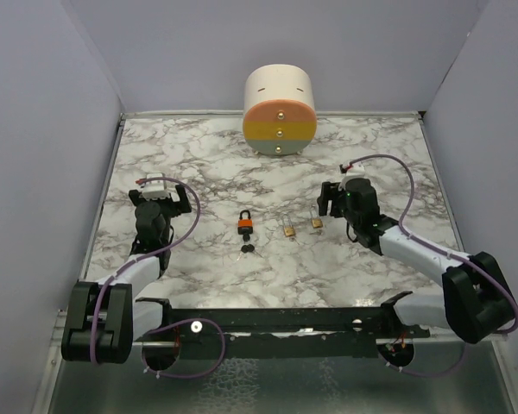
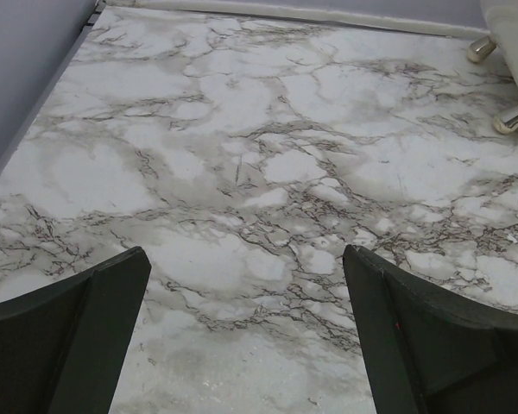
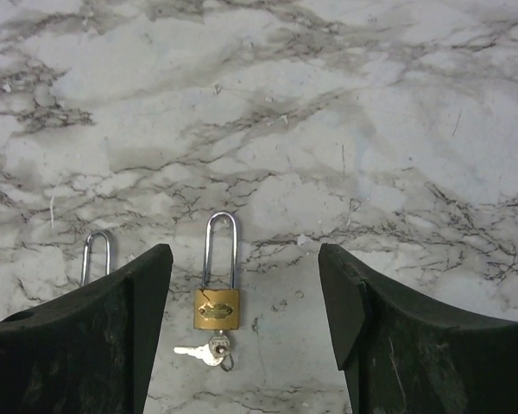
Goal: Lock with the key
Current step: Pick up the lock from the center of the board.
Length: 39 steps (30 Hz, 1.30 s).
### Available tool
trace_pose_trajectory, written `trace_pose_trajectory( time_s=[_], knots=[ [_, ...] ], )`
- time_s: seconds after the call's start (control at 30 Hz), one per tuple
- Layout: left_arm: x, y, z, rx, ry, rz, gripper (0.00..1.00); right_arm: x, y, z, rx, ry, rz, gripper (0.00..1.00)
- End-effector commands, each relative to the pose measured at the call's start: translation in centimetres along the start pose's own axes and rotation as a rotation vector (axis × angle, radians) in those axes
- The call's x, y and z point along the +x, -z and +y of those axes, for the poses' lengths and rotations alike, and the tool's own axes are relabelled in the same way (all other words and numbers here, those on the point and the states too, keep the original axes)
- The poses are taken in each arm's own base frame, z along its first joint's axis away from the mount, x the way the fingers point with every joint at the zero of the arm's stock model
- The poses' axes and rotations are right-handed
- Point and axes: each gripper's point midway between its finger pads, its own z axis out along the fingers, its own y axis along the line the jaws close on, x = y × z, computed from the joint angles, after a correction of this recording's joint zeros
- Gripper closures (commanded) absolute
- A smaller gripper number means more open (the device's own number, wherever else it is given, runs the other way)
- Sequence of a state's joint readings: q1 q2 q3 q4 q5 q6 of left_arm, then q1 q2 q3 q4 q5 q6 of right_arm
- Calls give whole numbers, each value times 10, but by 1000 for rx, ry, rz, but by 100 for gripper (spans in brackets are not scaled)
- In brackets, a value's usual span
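A brass padlock [image 3: 217, 308] with a tall steel shackle lies flat on the marble, between my right gripper's fingers and nearer the left one. A small silver key [image 3: 209, 349] sits at its base, apparently in the keyhole, with a second key on the ring. The lock also shows in the top view [image 1: 316, 222]. My right gripper [image 3: 244, 259] is open and empty just behind it, as the top view [image 1: 331, 203] shows. A second brass padlock [image 1: 288, 229] lies beside it, only its shackle [image 3: 96, 256] showing. My left gripper [image 2: 246, 263] is open and empty over bare marble, at the left in the top view [image 1: 161, 200].
An orange padlock [image 1: 244, 223] with black keys [image 1: 248, 248] lies at the table's middle. A cream cylinder with orange, yellow and grey bands [image 1: 279, 109] stands at the back centre; its brass feet [image 2: 509, 121] show in the left wrist view. Purple walls close in both sides.
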<state>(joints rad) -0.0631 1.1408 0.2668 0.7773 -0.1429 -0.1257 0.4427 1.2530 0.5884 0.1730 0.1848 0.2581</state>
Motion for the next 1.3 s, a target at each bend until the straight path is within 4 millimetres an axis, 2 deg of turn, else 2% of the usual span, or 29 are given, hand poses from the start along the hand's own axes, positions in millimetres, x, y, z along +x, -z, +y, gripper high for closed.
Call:
trace_pose_trajectory(
  time_s=[0.0,0.1,0.23,0.43,0.93,1.27],
  knots=[
    [-14,-7,-10,44,23,-34,1,24,-2,6,62,62,105,32],
    [-15,-7,-12,51,17,-36,1,41,-4,12,79,94,154,32],
    [-15,-7,-12,54,8,-35,1,54,-7,18,57,90,186,32],
    [-12,-8,-13,45,8,-23,1,62,-7,19,56,81,206,32],
    [-1,-13,-56,151,-119,34,1,86,-13,19,95,79,304,33],
    [2,-13,-58,160,-119,41,1,97,-17,19,134,89,346,40]
  ],
)
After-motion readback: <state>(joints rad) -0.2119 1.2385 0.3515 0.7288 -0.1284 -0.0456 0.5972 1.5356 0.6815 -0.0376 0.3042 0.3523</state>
